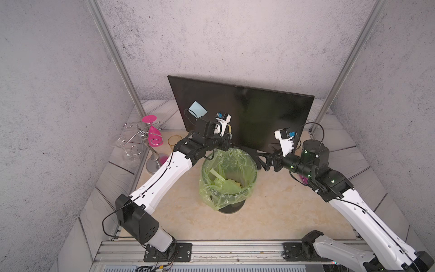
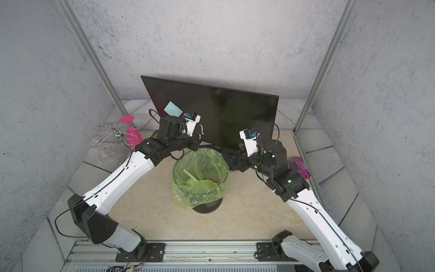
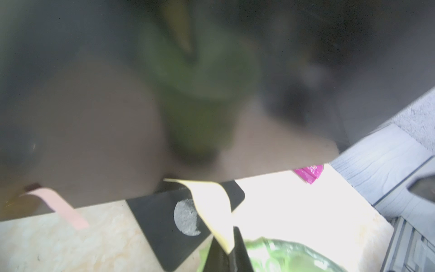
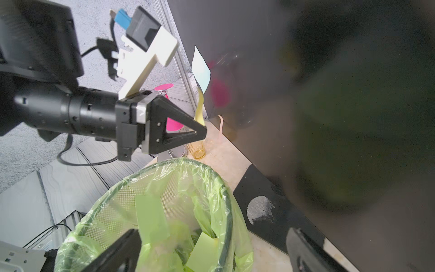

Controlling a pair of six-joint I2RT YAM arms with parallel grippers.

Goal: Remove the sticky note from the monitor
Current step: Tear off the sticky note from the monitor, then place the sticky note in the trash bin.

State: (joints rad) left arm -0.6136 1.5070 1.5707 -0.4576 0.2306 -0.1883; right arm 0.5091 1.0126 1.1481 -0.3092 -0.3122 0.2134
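The black monitor stands at the back. A light blue sticky note is stuck on its left part. My left gripper is shut on a yellow sticky note, low in front of the screen. The note curls up toward the monitor's lower edge; I cannot tell if it still sticks there. A pink sticky note hangs from that edge further left. My right gripper is open to the right of the bin, holding nothing.
A mesh bin with a green bag stands in front of the monitor's base, with several notes inside. At the left are a wire glass rack, a pink glass and an amber cup. A pink bag lies at the right.
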